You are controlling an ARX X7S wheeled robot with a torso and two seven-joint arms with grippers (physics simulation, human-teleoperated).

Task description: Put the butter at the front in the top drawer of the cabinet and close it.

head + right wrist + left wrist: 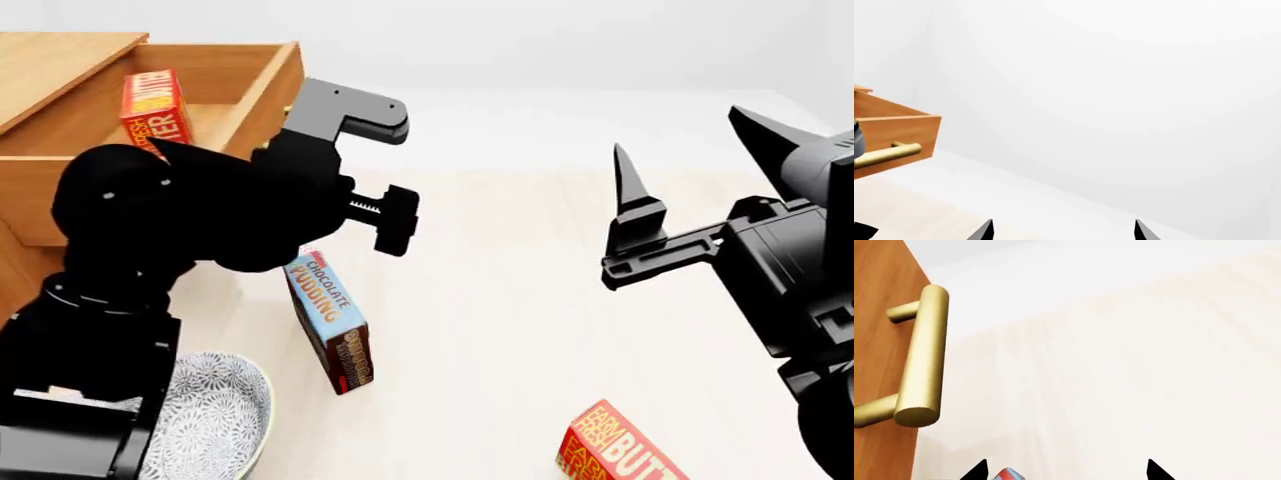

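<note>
Bystanders on the pale floor: a pudding box, a bowl and a spare butter box.

The blue-and-brown "CHOCOLATE PUDDING" box [331,325] lies level, lettered face up, directly under the left claw [380,165] and apart from it. The patterned blue-grey bowl [220,420] sits lower still and out to that claw's left side, near the pudding box but not touching it, its left part hidden. The spare red butter box [621,450] lies tilted well below the right claw [681,140], cut by the picture's edge. The pale floor [534,300] meets a plain white wall [561,50] beyond both claws.
</note>
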